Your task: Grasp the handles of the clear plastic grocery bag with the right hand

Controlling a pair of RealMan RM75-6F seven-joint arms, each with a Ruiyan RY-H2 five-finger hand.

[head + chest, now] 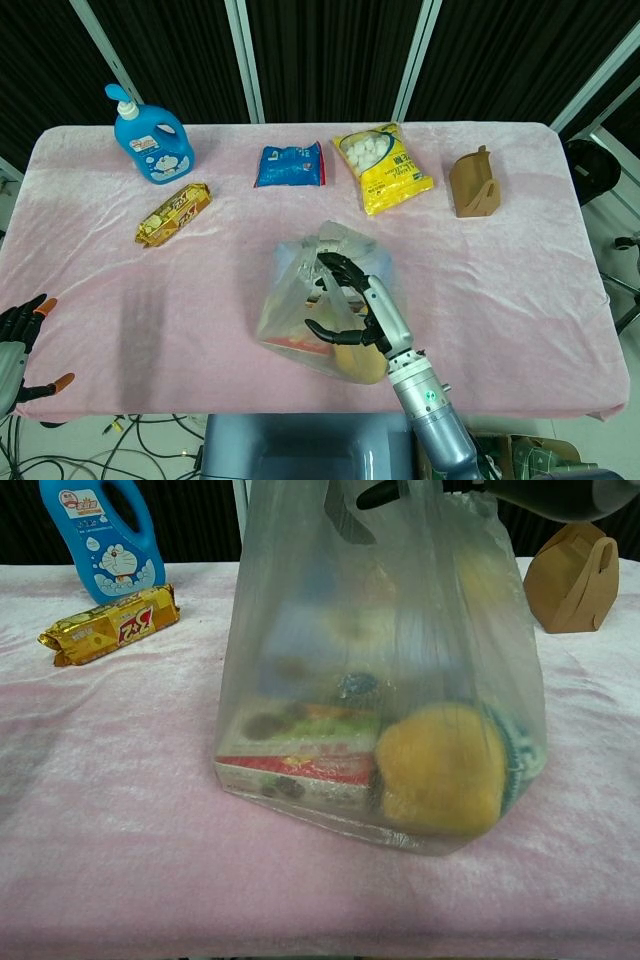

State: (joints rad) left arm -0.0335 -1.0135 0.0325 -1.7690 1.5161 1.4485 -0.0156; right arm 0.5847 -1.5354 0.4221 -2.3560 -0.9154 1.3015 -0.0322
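Observation:
The clear plastic grocery bag (300, 310) stands near the table's front edge, its handles (335, 243) bunched upright at the top. In the chest view the bag (300, 650) fills the middle, holding a box and a round yellow item (440, 770). My right hand (358, 300) hovers over the bag's right side with its fingers curved and apart. The upper fingers reach next to the handles, and the thumb lies lower over the bag's front. I see no grip on the handles. Its dark fingers (385, 493) show at the top of the chest view. My left hand (18, 345) rests open at the lower left.
Along the back stand a blue detergent bottle (150, 135), a blue snack packet (290, 166), a yellow sweets bag (383, 167) and a brown carton (474, 184). A gold biscuit pack (174, 213) lies at the left. Pink cloth (520, 270) covers the table.

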